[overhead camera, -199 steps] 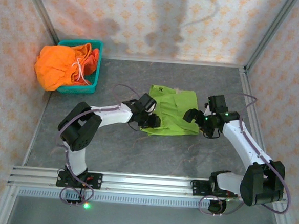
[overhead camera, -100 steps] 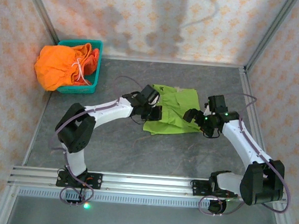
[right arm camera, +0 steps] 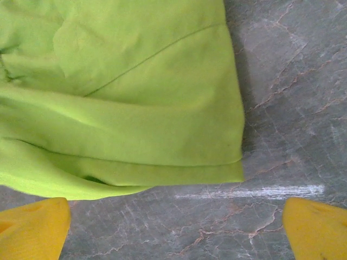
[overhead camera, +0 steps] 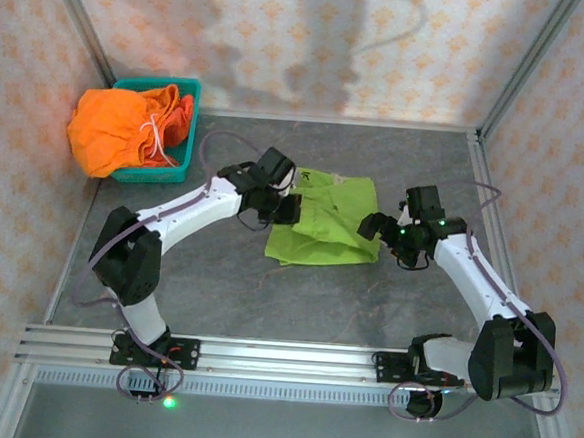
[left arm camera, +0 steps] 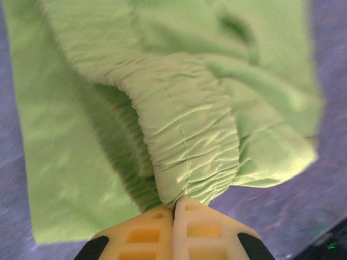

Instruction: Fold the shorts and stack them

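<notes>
Mid-fold, your left hand [left arm camera: 174, 208] pinches the waistband [left arm camera: 190, 162] of the lime green shorts [overhead camera: 327, 226], right of the basket [overhead camera: 153, 176], your right hand [overhead camera: 377, 228] spread farther right; next, probably carry that edge across and lay it flat.

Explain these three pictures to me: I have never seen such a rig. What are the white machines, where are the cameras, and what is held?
The white machines are two robot arms bolted at the table's near edge, each ending in a two-finger gripper. The wide picture looks down from above and behind them; the other two come from a camera on each wrist. On the grey table lies a pair of lime green shorts. The left gripper is shut on their gathered waistband. The right gripper is open beside the shorts' edge, holding nothing. In the far left corner a teal basket holds orange shorts with white drawstrings.
</notes>
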Available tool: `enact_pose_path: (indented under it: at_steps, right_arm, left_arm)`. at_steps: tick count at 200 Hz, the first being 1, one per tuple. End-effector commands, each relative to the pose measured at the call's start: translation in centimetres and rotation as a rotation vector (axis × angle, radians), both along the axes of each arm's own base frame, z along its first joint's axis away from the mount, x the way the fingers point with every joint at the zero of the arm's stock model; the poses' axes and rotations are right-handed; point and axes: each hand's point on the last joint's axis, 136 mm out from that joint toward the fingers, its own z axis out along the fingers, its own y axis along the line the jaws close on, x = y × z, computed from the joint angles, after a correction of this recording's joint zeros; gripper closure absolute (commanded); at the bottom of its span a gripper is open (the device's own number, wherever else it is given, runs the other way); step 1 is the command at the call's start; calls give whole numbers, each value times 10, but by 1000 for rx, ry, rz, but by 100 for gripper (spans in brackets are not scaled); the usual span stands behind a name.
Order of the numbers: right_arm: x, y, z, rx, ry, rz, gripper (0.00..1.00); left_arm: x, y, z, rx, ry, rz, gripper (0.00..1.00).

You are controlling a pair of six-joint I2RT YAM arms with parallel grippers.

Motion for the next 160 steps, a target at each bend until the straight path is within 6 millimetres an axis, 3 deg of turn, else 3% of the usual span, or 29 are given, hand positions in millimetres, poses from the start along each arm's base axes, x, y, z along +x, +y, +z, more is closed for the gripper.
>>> enact_pose_path:
  at_steps: [1,25,40,57,91,113,137,160]
  right_arm:
    - [-8,2,-6,5,30,31,0]
    - [-11,7,-10,34,57,53,0]
    - [-13,10,-11,52,72,64,0]
    - [-12,17,-6,88,69,77,0]
    - [-1,35,17,200,34,83,0]
    - [6,50,31,251,12,91,0]
    - [14,71,47,266,-26,102,0]
    - [26,103,62,302,-75,108,0]
  left_arm:
    - [-18,16,-48,57,75,-39,100]
    - [-25,31,-89,90,127,-18,100]
    - [-27,37,-100,107,136,-11,100]
    - [-25,39,-96,112,110,-6,100]
    - [-16,41,-64,98,8,-3,96]
    - [-12,39,-35,51,-77,7,75]
    - [-6,47,6,31,-194,50,31]
    - [-3,69,41,42,-304,136,10]
